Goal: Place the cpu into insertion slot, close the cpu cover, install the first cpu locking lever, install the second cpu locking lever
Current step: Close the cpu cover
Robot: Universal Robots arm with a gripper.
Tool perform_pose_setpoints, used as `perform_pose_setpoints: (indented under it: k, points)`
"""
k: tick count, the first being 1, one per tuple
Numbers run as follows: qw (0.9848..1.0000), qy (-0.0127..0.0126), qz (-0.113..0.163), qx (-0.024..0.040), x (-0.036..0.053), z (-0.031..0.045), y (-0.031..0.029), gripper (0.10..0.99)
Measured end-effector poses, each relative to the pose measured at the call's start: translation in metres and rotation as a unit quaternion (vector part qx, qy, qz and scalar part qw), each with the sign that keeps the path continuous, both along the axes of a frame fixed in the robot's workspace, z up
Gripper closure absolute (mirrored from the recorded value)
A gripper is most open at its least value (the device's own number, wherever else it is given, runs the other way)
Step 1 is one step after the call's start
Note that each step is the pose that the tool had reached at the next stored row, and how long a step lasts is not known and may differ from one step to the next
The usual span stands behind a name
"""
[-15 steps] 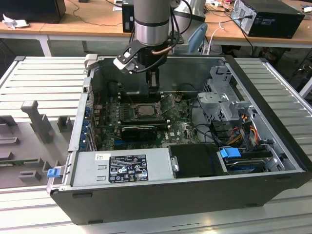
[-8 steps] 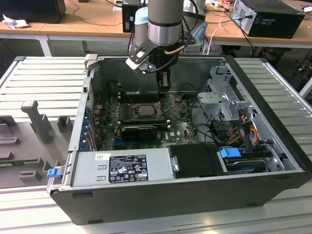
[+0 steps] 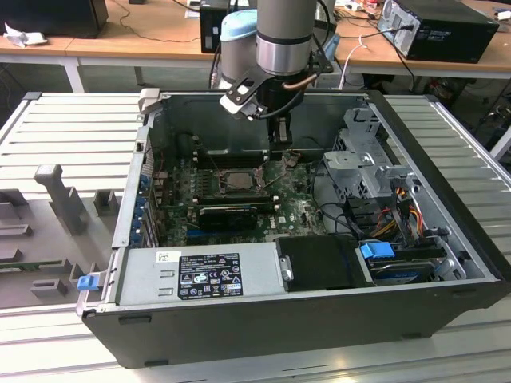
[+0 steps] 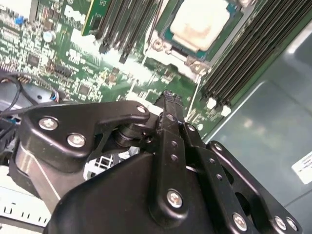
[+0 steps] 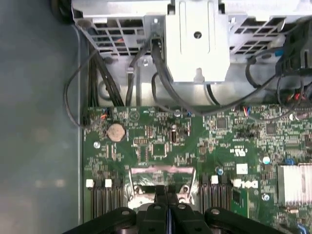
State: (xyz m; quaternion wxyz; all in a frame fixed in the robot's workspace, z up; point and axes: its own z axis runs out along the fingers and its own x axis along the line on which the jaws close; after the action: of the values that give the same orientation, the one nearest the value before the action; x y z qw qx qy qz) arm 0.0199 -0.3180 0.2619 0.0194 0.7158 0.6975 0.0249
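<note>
Cpu (image 4: pixel 199 24): pale beige square top, greenish rim.

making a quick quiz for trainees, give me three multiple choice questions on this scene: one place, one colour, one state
1. Where is the cpu? A) on the motherboard, between the memory slots B) at the motherboard's edge, away from the memory slots C) off the motherboard
2. What colour is the motherboard? A) red B) green C) white
3. How do the fingers of the gripper stand? A) spread wide B) shut together C) crossed
Answers: 1 A, black slots flank the pale chip in the second wrist view; 2 B, green shows in both wrist views; 3 B, no gap between them in the first wrist view.
</note>
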Motion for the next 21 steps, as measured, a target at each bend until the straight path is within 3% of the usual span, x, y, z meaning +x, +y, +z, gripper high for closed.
perform_pose_setpoints:
  k: [9, 13, 17, 21]
  points:
    - [1.0, 0.0005, 0.008, -0.0001, 0.0282, -0.0015, 0.0, 0.98]
    - [0.9998, 0.0011, 0.019, -0.0001, 0.0423, -0.0104, 0.0005, 0.98]
    - [0.9998, 0.0051, 0.021, -0.0001, 0.0387, -0.0154, 0.0005, 0.98]
    - [0.9997, 0.006, 0.022, -0.0001, 0.0325, -0.0162, 0.0004, 0.98]
